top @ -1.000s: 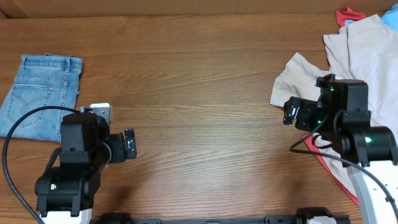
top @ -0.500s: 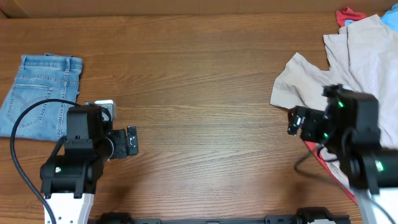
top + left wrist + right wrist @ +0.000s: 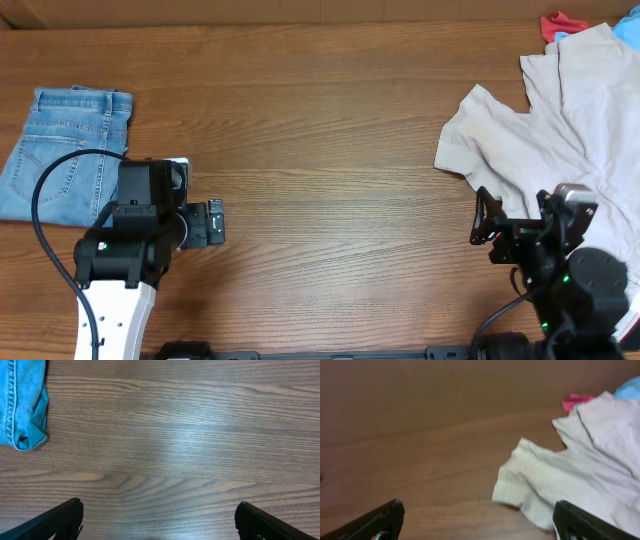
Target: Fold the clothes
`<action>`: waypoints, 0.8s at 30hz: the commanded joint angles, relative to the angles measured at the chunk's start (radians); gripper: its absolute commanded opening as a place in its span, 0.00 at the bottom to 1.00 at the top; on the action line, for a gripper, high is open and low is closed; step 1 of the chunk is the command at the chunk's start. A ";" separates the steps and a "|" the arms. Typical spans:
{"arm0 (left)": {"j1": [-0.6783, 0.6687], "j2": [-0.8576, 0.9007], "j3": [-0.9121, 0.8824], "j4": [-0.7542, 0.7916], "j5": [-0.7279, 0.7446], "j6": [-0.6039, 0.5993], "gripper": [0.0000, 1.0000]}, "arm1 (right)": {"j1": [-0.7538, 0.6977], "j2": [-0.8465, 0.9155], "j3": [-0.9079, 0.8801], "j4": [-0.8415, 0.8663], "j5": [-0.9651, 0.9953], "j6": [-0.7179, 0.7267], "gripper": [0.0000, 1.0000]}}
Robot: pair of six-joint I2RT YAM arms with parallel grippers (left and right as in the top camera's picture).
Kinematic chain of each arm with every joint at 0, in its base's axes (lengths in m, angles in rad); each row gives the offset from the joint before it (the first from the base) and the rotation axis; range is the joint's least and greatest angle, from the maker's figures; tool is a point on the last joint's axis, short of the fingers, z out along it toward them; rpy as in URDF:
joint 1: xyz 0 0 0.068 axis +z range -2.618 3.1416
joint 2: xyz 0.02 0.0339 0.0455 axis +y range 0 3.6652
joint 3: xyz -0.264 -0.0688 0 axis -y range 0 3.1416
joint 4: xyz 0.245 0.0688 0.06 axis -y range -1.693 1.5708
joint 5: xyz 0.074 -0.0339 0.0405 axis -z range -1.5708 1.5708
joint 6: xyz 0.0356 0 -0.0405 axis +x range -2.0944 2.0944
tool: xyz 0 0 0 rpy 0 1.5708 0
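Overhead: brown wood-grain table [image 3: 330, 150] across the whole frame, with a plain brown wall [image 3: 300, 10] along the top edge. Folded light blue jeans [image 3: 60, 150] at the left edge, up and to the left of the left gripper [image 3: 215, 222], apart from it. Right gripper [image 3: 483, 228] at lower right, just below a rumpled beige garment [image 3: 540, 130]. Red cloth [image 3: 560, 22] in the top right corner.

Left wrist: bare wood grain, jeans corner in the upper left. Black fingers [image 3: 55, 520] spread wide at the bottom corners, holding nothing.

Right wrist: blurred. Right fingers [image 3: 375, 520] likewise wide apart and empty, beige garment at right, no contact visible.
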 commanded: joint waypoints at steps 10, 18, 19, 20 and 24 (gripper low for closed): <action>-0.002 0.080 -0.005 0.001 -0.016 -0.014 1.00 | -0.001 -0.276 -0.416 0.478 -0.019 -0.008 1.00; -0.002 0.114 -0.005 0.001 -0.016 -0.014 1.00 | -0.001 -0.399 -0.630 0.685 -0.020 -0.008 1.00; -0.002 0.116 -0.005 0.001 -0.016 -0.014 1.00 | 0.000 -0.399 -0.651 0.689 -0.023 -0.008 1.00; -0.002 0.119 -0.005 0.001 -0.016 -0.014 1.00 | -0.001 -0.399 -0.669 0.690 -0.035 -0.008 1.00; -0.002 0.126 -0.005 0.001 -0.016 -0.014 1.00 | 0.000 -0.399 -0.682 0.567 -0.071 -0.007 1.00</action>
